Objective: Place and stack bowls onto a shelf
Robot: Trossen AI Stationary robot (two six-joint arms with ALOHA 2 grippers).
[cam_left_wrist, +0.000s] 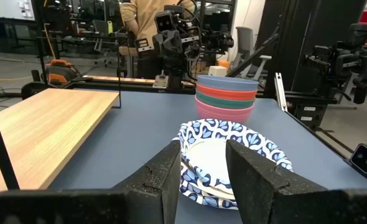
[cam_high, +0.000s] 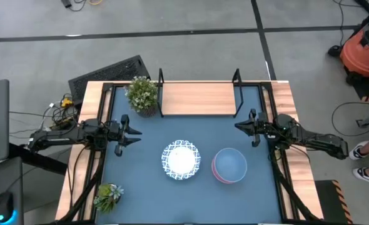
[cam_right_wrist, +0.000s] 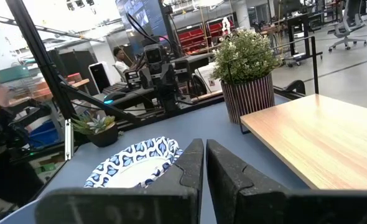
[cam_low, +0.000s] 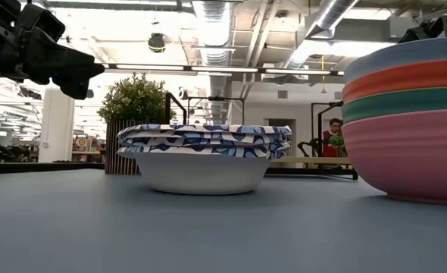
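Three white bowls with blue patterned rims (cam_high: 181,159) sit nested at the table's middle. To their right stands a stack of coloured bowls (cam_high: 229,165), blue-grey on top, then orange, teal and pink at the bottom (cam_low: 409,121). The light wood shelf (cam_high: 197,99) with black end posts stands bare at the back. My left gripper (cam_high: 133,135) hovers open at the left, pointing at the white bowls (cam_left_wrist: 224,158). My right gripper (cam_high: 239,127) hovers shut at the right, near the shelf's right post. Neither holds anything.
A large potted plant (cam_high: 142,94) stands by the shelf's left end and a small one (cam_high: 108,197) at the front left corner. A person (cam_left_wrist: 143,25) stands beyond the table's right side. An orange vacuum (cam_high: 363,50) is on the floor.
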